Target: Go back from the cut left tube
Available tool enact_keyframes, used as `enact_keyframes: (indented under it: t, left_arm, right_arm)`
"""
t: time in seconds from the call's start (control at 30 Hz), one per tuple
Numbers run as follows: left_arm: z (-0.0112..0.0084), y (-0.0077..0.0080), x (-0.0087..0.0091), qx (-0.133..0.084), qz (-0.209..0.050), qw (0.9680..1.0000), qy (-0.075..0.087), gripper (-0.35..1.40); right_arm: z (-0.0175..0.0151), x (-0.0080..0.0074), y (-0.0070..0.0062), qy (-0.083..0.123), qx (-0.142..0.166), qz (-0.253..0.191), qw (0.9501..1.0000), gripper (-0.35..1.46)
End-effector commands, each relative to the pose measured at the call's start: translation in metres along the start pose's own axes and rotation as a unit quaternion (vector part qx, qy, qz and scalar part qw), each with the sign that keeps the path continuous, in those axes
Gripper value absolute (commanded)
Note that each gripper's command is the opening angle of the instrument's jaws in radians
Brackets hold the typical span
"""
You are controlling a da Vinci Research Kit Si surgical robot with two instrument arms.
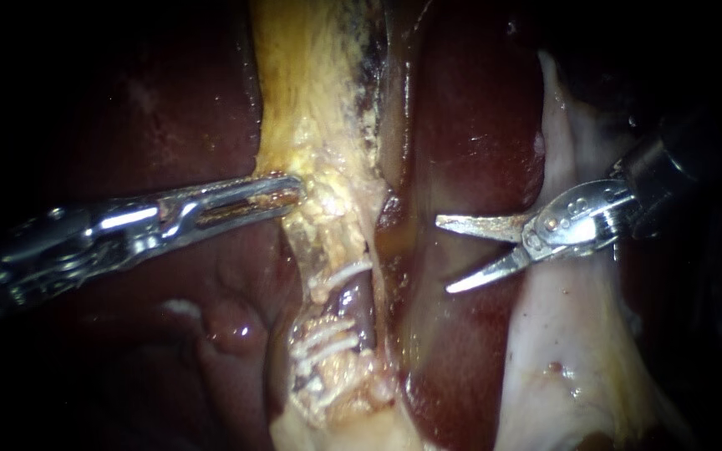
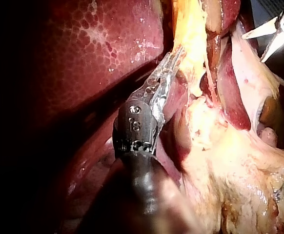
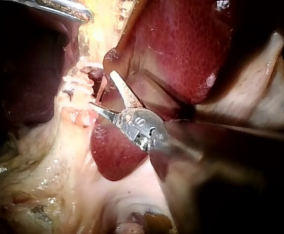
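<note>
Right instrument (image 1: 444,255) jaws spread, empty: pull straight back from clipped tube (image 1: 351,305) ahead. Left instrument (image 1: 292,193) jaws pinch yellow tissue (image 1: 294,83).

Liver (image 1: 478,125) (dk red) under clipped tube (image 1: 336,326)

Two slim instruments, silver at the tip and black behind.

The left instrument (image 1: 292,192), entering at 9 o'clock in the endoscope view, has long, narrow silver jaws with a brown-smeared slot along them. Behind them are a shiny linked hinge section and a black collar stamped with pale marks. The right instrument (image 1: 443,255), entering at 3 o'clock, has two tapering, pointed silver blades on a rounded hinge block with a copper-coloured pin and small holes, then a black shaft.
</note>
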Motion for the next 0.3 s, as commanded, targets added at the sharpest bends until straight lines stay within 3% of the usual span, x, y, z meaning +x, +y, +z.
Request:
enact_keyframes:
  t: [0.03,0.3]
  left_arm:
    - [0.0,0.0,0.0,0.0,0.0,1.0,0.0,-0.35]
    - [-0.0001,0.0,0.0,0.0,0.0,1.0,0.0,-0.35]
  right_arm:
    - [0.0,0.0,0.0,0.0,0.0,0.0,1.0,1.43]
    - [-0.0001,0.0,0.0001,0.0,0.0,0.0,1.0,1.45]
